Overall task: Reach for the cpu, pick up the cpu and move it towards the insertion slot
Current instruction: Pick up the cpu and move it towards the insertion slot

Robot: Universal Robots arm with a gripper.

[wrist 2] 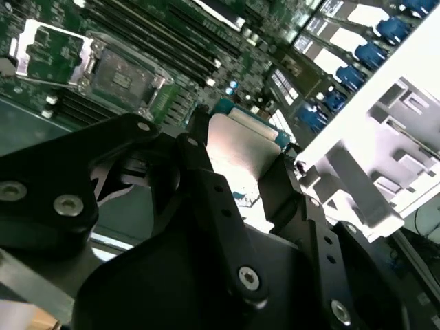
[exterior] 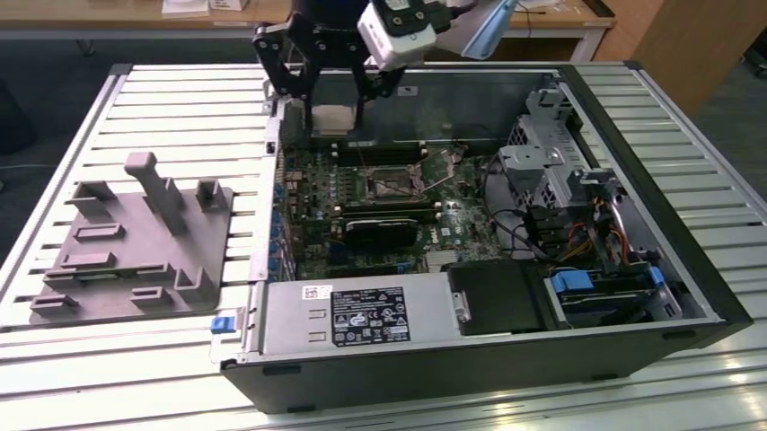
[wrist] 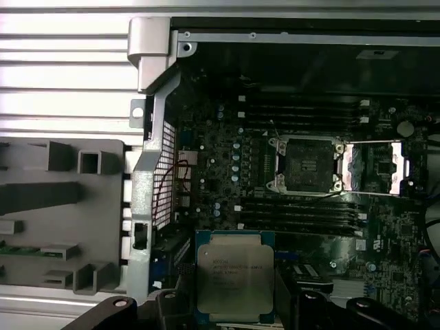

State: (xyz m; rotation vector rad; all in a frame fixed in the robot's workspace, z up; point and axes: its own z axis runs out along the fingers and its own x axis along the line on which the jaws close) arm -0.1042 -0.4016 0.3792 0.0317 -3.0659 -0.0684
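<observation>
Chip in hand: the tool hangs over the rear corner of the open computer case, its black fingers clamped on opposite edges of the cpu, which sits flat between them above the green board. In the exterior view the cpu shows as a pale square under the arm. The insertion slot lies further in on the board, lid swung open beside it, well apart from the chip. I'd judge the cpu light and stiff but delicate underneath, so holding it by its rim, as here, looks right; its metal face seems smooth enough to slip if tilted. Grey fixture blocks rest on the slatted surface beside the case.
</observation>
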